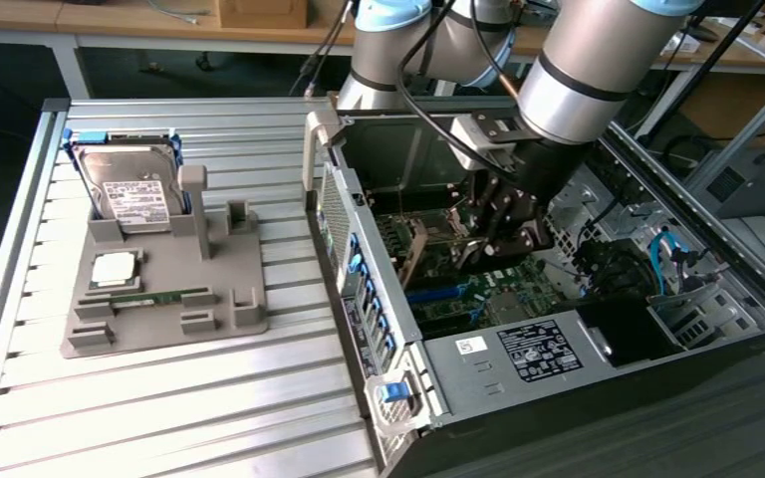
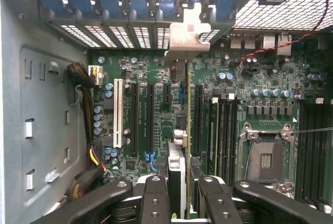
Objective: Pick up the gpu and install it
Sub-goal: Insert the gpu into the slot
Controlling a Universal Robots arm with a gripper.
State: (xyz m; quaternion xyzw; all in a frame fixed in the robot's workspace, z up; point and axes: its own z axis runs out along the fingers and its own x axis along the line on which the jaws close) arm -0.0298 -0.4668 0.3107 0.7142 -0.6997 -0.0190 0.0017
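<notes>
Installation stage of the task. The gripper (image 1: 486,242) is lowered inside the open computer case (image 1: 489,388), its fingers (image 2: 156,200) clenched on either side of the gpu (image 2: 177,164), which is seen edge-on in the wrist view and stands upright over the motherboard (image 2: 244,78). The card's metal bracket (image 2: 188,37) points toward the case's rear wall, close to the row of blue clips (image 2: 109,0). In the exterior view the gpu (image 1: 422,249) hangs between the gripper and that wall. It lies among the long expansion slots (image 2: 151,120); whether its lower edge has entered one cannot be told. Judged from this, seating calls for the card edge parallel to its slot, the bracket meeting its rear opening, and a straight press downward. A hard drive (image 1: 130,189) stands in the grey tray (image 1: 156,319) outside the case.
</notes>
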